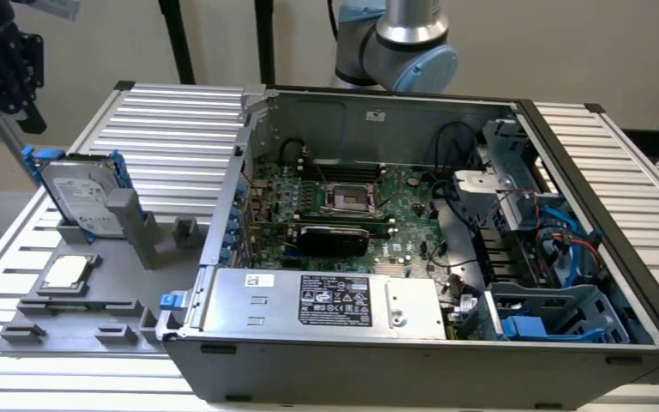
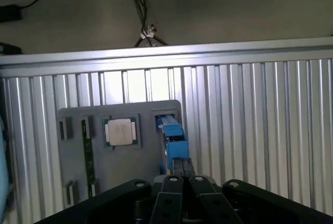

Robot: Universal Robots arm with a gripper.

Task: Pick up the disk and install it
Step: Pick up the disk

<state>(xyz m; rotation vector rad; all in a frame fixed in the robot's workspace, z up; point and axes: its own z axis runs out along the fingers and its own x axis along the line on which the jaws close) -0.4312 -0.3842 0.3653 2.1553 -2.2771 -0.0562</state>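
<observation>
The disk (image 1: 83, 199), a silver-grey hard drive with a white label in a blue carrier, stands upright on edge in a slot of the grey fixture tray (image 1: 78, 322), at the exterior view's left. High above it, at the upper left corner, hangs my black gripper (image 1: 15, 86). In the wrist view the gripper (image 2: 182, 166) is shut with nothing between its fingers. The disk (image 2: 171, 133) shows there edge-on as a blue strip just beyond the fingertips, well below them and apart from them.
An open computer case (image 1: 421, 360) lies at the exterior view's right, with a motherboard (image 1: 353, 202), a grey power-supply box (image 1: 323, 300) and a blue-lined drive bay (image 1: 553, 313). A square silver CPU chip (image 1: 66, 273) sits on the tray. Ribbed aluminium table (image 2: 260, 130) surrounds the tray.
</observation>
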